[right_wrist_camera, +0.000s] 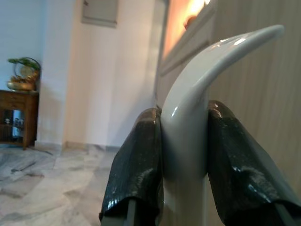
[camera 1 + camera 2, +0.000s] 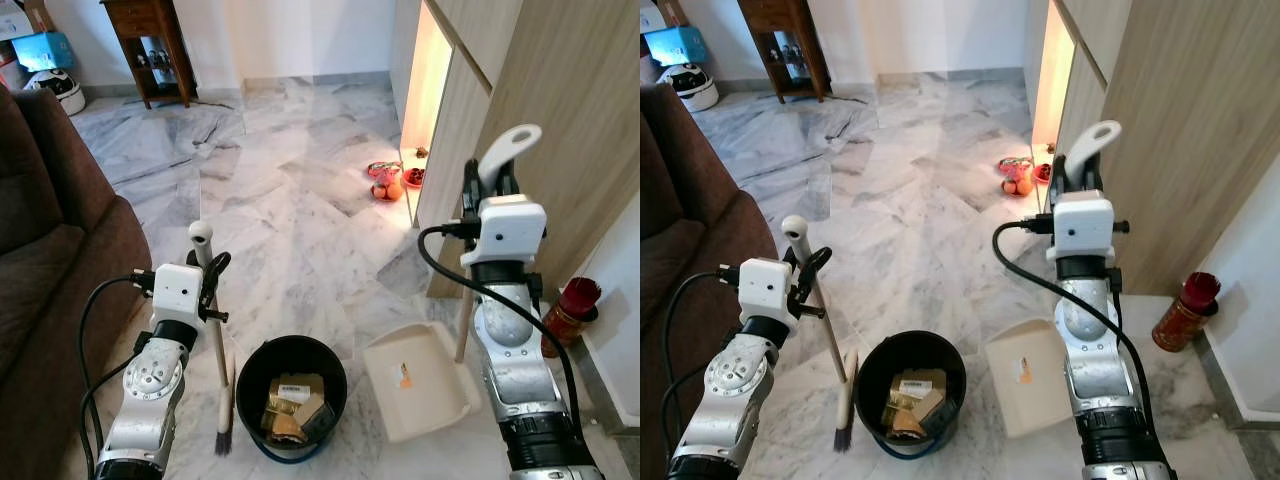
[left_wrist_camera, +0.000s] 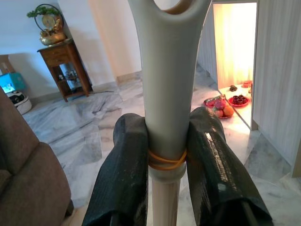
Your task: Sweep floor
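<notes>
Keeping both tools steady and upright looks like the point of this step: the left gripper [image 3: 164, 155] has its two black fingers pinched on the grey neck of the broom [image 2: 218, 370], just above a rubber band, and the bristles touch the floor right beside the black bin [image 2: 291, 397]. The right gripper [image 1: 186, 150] pinches the curved white handle of the dustpan [image 2: 415, 385], whose pan rests on the floor on the bin's other side with a small orange scrap in it. I judge the pan should be tipped slowly over the bin, which already holds cardboard scraps, so nothing spills back. Marble tiles [image 2: 290, 220] look smooth and mostly clean. Farther off, a brown sofa [image 2: 45, 240] lines the left, a plate of fruit [image 2: 390, 182] sits by the lit wooden cabinet, and a wooden side table [image 2: 150, 45] stands against the far wall.
</notes>
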Motion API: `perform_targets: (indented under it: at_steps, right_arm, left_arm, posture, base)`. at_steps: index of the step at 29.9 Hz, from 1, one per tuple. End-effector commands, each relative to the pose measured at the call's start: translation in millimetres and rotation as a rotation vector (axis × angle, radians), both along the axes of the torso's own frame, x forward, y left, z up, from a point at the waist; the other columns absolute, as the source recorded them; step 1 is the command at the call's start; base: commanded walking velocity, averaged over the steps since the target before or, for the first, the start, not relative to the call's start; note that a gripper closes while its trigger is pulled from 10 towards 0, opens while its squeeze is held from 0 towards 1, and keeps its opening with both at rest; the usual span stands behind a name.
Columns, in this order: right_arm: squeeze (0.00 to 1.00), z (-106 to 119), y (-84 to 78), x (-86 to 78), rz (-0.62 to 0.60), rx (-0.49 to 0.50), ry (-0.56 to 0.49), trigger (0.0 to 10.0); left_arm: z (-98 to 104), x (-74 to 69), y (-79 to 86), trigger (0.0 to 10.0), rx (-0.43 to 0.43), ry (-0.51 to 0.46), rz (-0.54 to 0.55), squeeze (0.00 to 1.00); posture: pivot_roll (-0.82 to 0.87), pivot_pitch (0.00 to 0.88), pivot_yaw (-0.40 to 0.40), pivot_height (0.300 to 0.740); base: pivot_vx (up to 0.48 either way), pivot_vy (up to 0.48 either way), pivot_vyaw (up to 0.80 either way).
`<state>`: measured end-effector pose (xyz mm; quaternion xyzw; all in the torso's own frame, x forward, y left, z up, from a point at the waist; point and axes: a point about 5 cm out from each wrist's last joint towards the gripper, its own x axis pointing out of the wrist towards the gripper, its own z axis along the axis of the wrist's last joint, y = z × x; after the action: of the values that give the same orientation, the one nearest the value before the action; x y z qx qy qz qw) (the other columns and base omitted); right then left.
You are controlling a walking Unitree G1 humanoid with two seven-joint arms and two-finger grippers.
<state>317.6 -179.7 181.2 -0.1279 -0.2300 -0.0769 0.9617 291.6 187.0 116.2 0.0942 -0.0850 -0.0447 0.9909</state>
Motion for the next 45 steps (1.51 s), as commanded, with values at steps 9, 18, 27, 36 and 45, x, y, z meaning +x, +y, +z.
perform_targets:
  at_steps: [9,18,27,36,45]
  right_arm:
    - [0.0,-17,-10.7,5.8,0.01,0.126,0.049,10.0]
    - [0.0,-32,-8.9,8.4,0.039,0.159,0.105,10.0]
    - [0.0,-35,-21.8,6.6,0.007,0.128,0.105,10.0]
    - [0.0,-48,-27.8,3.3,-0.045,0.111,0.133,10.0]
    - [0.0,-60,-35.7,1.8,-0.111,0.071,0.167,10.0]
  left_arm:
    - [6,-0.8,12.8,10.0,-0.009,-0.042,0.039,0.0]
    - [9,-6.2,13.9,10.0,-0.003,-0.06,0.054,0.0]
    - [2,-16.0,11.4,10.0,-0.017,-0.048,0.068,0.0]
    - [-3,-20.9,9.1,10.0,-0.025,-0.033,0.069,0.0]
    - [1,-22.5,11.6,10.0,-0.02,-0.042,0.07,0.0]
  posture:
    - [-0.04,0.004,0.068,0.74]
    - [0.03,0.0,0.029,0.74]
    - [0.03,0.002,0.002,0.74]
    - [0.05,0.002,-0.009,0.74]
    - [0.06,0.0,-0.005,0.74]
  base:
    - [0.0,0.0,0.0]
    - [0.0,0.0,0.0]
    - [0.0,0.0,0.0]
    - [0.0,0.0,0.0]
    - [0.0,0.0,0.0]
